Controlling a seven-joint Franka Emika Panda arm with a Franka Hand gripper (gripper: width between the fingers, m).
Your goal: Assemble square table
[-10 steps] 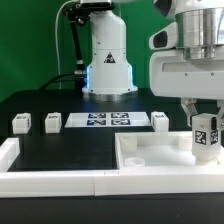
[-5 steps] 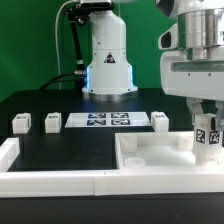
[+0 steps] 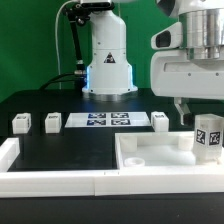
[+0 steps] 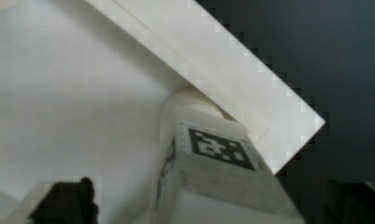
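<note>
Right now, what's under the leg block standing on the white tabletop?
The leg block stands in the tabletop's corner, beside its raised rim. Whether a hole or screw sits beneath is covered by the block itself.

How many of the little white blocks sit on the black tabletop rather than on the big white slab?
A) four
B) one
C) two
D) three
D: three leg blocks sit in a row on the black tabletop, one, another and a third, while the fourth leg block stands on the square slab.
</note>
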